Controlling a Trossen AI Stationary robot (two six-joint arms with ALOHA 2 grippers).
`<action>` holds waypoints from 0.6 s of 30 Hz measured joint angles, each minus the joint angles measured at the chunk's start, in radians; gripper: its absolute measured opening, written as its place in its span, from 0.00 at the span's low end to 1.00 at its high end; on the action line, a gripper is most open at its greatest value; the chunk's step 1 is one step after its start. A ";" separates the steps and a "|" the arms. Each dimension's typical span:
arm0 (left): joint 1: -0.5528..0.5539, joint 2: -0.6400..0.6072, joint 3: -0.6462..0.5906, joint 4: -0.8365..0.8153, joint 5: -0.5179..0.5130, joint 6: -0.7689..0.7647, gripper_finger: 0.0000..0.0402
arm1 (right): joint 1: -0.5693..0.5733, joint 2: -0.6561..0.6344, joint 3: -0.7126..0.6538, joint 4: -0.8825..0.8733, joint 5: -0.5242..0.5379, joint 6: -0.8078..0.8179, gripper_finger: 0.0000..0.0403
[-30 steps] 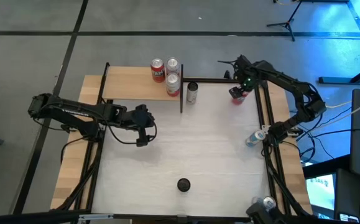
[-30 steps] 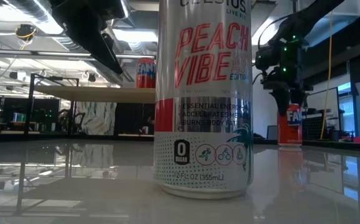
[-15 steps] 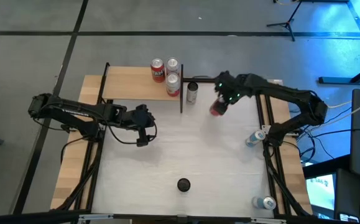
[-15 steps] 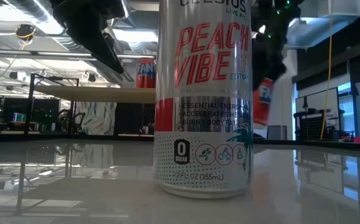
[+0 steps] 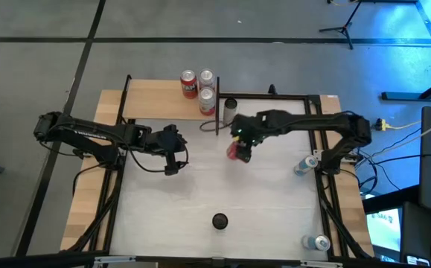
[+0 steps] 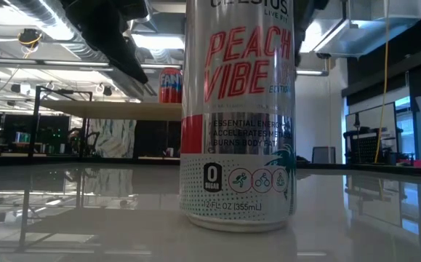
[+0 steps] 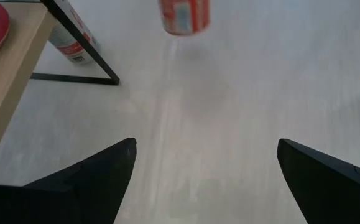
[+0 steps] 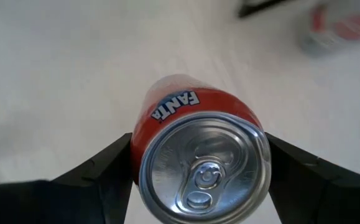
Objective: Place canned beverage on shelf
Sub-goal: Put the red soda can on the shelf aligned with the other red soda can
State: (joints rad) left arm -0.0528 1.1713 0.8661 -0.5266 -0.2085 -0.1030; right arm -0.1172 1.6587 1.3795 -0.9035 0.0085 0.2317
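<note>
My right gripper [image 5: 237, 147] is shut on a red Fanta can [image 5: 234, 152] in the air over the middle of the table, right of the shelf. The can also shows in the right wrist view [image 8: 198, 155], its silver top toward the camera, and in the left wrist view [image 7: 184, 15]. The shelf [image 5: 159, 100] is a tan board in a black frame at the far left, with three cans [image 5: 200, 88] standing on it. My left gripper [image 5: 176, 151] is open and empty, left of the middle. In the low view the held can is hidden behind a tall can. My right gripper pinches the Fanta can by its red side wall [image 8: 143, 134], just below the top rim, between its two fingers [image 8: 102, 171]. The fingers come from the can's top end and lie along it. The can is lifted clear of the table and tilted.
A silver can [image 5: 230, 110] stands on the table beside the shelf's right post [image 5: 216, 119]. A tall Celsius can [image 6: 239, 116] stands near the front edge [image 5: 219, 221]. Two more cans [image 5: 304, 165] [image 5: 319, 242] stand at the table's right edge.
My right gripper has lifted the Fanta can off the table's far right corner. It has carried the can toward the left edge and a little nearer, to a spot just right of the shelf. The can has tipped from upright to tilted.
</note>
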 joint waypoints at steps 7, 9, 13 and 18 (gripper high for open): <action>-0.004 0.000 0.000 0.007 0.000 -0.001 0.94 | 0.068 0.123 0.114 -0.016 0.006 -0.046 0.71; -0.010 0.000 -0.006 0.021 0.000 -0.002 0.94 | 0.079 0.152 0.131 -0.013 0.007 -0.054 0.71; -0.026 0.000 -0.035 0.060 0.000 -0.002 0.94 | 0.093 0.190 0.140 -0.009 0.007 -0.077 0.72; -0.036 0.000 -0.073 0.104 0.000 -0.001 0.94 | 0.094 0.210 0.141 0.005 0.006 -0.084 0.72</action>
State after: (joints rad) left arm -0.0891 1.1713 0.7930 -0.4227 -0.2084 -0.1036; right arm -0.0235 1.8689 1.5208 -0.8983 0.0149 0.1480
